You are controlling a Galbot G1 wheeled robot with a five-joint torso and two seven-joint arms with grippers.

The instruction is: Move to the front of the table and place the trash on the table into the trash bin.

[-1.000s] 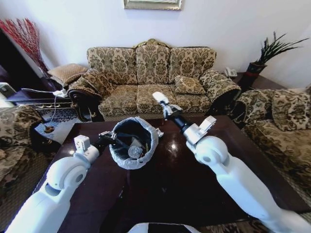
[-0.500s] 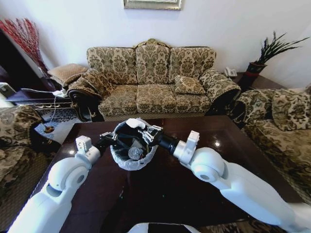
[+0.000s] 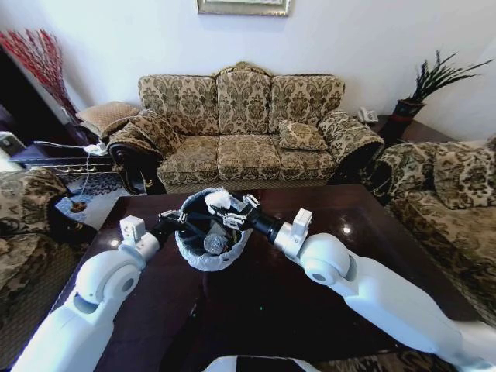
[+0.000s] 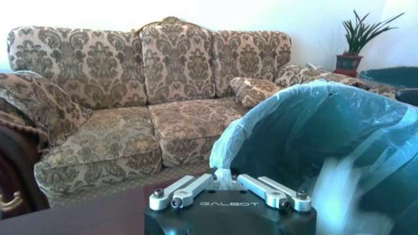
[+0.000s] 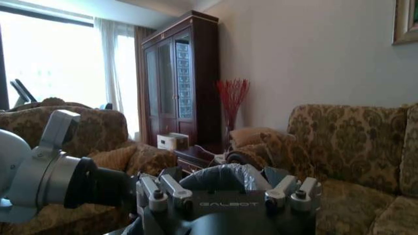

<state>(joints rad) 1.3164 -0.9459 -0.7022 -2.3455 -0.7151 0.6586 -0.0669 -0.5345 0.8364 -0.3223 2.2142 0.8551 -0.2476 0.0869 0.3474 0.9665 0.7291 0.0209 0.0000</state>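
Right gripper (image 3: pixel 225 209): reaches in from the right and sits over the mouth of the trash bin (image 3: pixel 191 258), with a crumpled white paper scrap (image 3: pixel 217 199) at its fingertips; the fingers are opening and have let go of the scrap.
Right wrist view: the gripper's metal knuckles (image 5: pixel 225 193) show with the bin's bag rim (image 5: pixel 222 177) just beyond them, and the other arm's white forearm (image 5: pixel 33 171) comes in beside it.
Left gripper (image 3: pixel 172 220): at the bin's left rim, closed on the bag liner where it folds over the edge.
Left wrist view: the gripper (image 4: pixel 222 183) pinches the pale plastic bag (image 4: pixel 313 127) right at the rim.
Trash bin: a small round black bin with a pale bag, tipped so that its opening faces up toward the head camera, standing on the far left part of the table (image 3: pixel 263 302).
Trash in bin: a small clear plastic bottle (image 3: pixel 215 244) lies at the bottom, below the right gripper.
Table: a glossy dark brown top, with both white arms stretched over it.
Sofa (image 3: pixel 244 124): patterned, against the far wall behind the table.
Armchair (image 3: pixel 449 194): matching pattern, to the right of the table.
Potted plant (image 3: pixel 422 89): in the far right corner.
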